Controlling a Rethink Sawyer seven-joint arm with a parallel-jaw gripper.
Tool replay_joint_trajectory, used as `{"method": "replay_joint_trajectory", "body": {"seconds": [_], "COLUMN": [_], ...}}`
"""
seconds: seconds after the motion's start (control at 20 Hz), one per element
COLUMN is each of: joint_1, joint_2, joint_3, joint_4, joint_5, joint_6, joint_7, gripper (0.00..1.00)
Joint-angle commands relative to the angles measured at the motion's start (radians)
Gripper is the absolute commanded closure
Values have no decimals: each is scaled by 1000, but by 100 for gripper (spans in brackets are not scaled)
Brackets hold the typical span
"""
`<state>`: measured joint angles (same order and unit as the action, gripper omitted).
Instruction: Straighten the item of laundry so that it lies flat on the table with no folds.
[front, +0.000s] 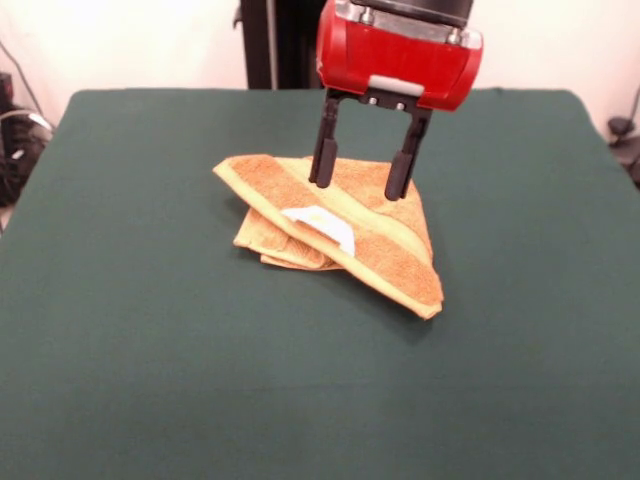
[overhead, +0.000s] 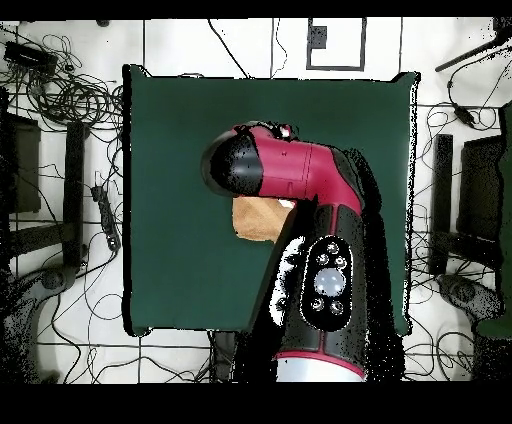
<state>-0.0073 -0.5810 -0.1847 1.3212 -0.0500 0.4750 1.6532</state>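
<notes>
The item of laundry is an orange-tan towel lying folded over itself in a rough triangle near the middle of the table. A paler yellowish band runs diagonally across its top layer, and a white label shows near its middle. My gripper hangs from the red head, fingers pointing down and spread apart over the towel's far part. The fingertips are well above the cloth; they do not touch it. In the overhead view the arm covers most of the towel and hides the gripper.
The dark green table extends well beyond the towel on every side. Cables and stands lie on the floor around the table. The black pedestal column stands behind the table's far edge.
</notes>
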Motion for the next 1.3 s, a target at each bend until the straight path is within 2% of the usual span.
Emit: {"method": "replay_joint_trajectory", "body": {"seconds": [0.05, 0.55, 0.7, 1.1, 1.3], "joint_1": [39, 33, 35, -26, -6], "joint_2": [84, 90, 116, 139, 179], "joint_3": [40, 49, 56, 153, 137], "joint_4": [69, 73, 73, 108, 80], "joint_5": [-58, -51, -53, -41, -50], "joint_6": [108, 108, 52, -47, -102], "joint_7": [72, 73, 90, 47, 82], "gripper": [0, 0, 0, 0, 0]}}
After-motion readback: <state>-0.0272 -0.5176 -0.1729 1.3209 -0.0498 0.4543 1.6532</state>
